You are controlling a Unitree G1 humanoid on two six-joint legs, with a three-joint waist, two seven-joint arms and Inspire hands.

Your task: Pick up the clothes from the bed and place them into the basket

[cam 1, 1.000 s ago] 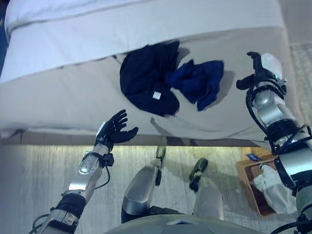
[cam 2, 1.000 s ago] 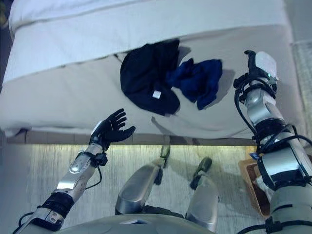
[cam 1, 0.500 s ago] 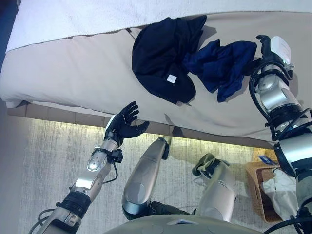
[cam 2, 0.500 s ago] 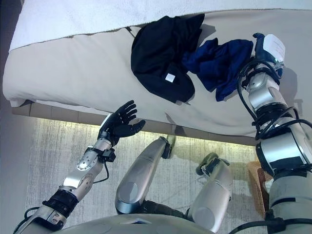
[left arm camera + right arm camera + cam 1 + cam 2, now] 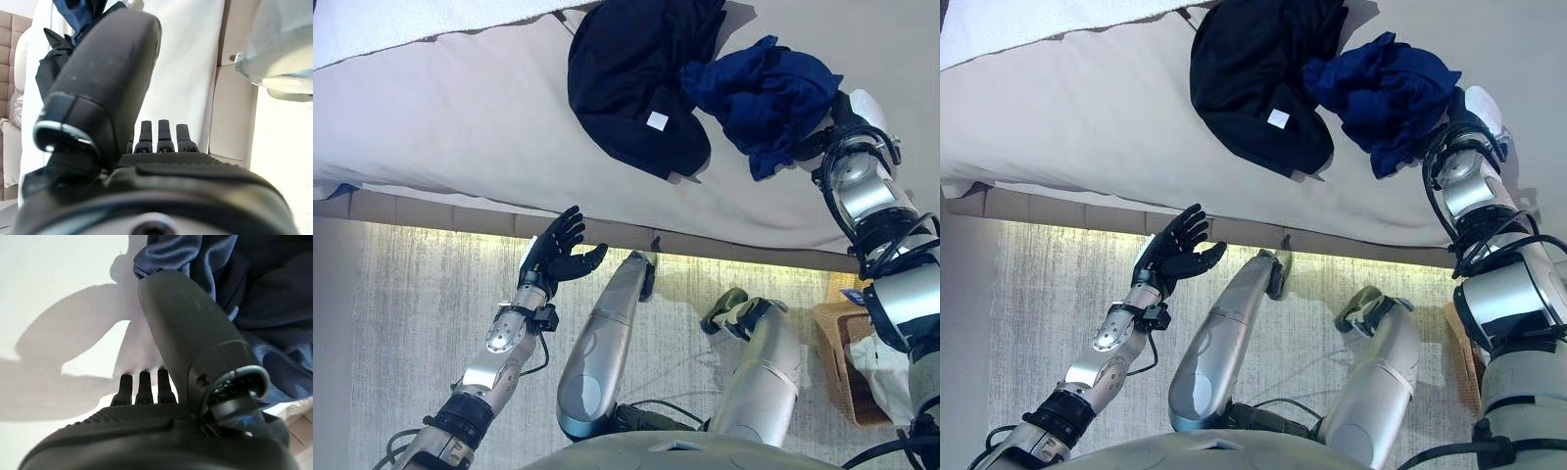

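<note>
We see two garments on the bed (image 5: 460, 117): a black garment (image 5: 631, 88) and, touching its far-right edge, a bunched blue garment (image 5: 764, 93). Our right hand (image 5: 850, 116) rests at the blue garment's right edge, fingers straight, gripping nothing. Our left hand (image 5: 556, 257) hangs spread off the bed's near edge. The basket (image 5: 842, 338) stands on the floor, right of our legs.

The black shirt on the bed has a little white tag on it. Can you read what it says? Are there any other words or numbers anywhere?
White tag on the black shirt: too small to read.
Small blue card by the basket: too small to read.
Blue garment, bed: no text shows.
Nothing else readable.
</note>
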